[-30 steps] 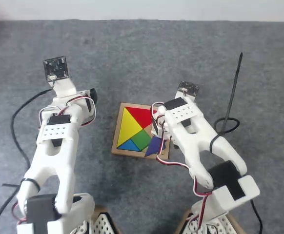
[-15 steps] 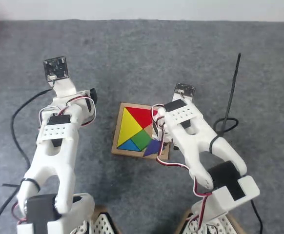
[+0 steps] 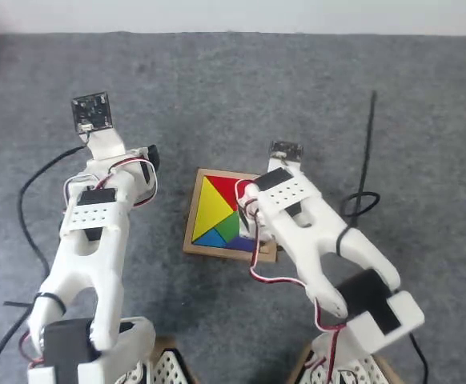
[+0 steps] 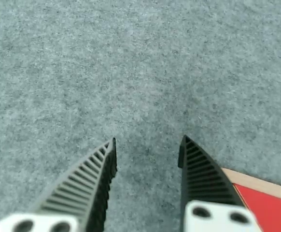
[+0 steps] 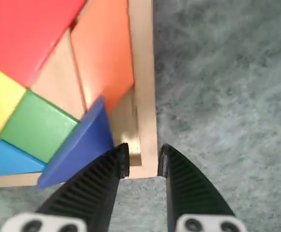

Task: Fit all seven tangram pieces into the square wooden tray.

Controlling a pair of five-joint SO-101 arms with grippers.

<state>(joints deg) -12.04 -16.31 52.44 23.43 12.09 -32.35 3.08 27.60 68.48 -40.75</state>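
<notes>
Right wrist view: right gripper (image 5: 141, 158) slightly parted, gripping nothing, its fingertips astride the tray (image 5: 143, 72) wall at one corner, the inner one against the dark blue triangle (image 5: 82, 145). That triangle sits tilted in the same corner, one point overlapping the tray's rim; red (image 5: 29, 29), orange (image 5: 102, 58), yellow (image 5: 0, 101), green (image 5: 39, 125) and light blue (image 5: 10, 162) pieces lie inside the tray. Left gripper (image 4: 147, 145) about half open over carpet (image 4: 131, 58), just beside another tray corner.
</notes>
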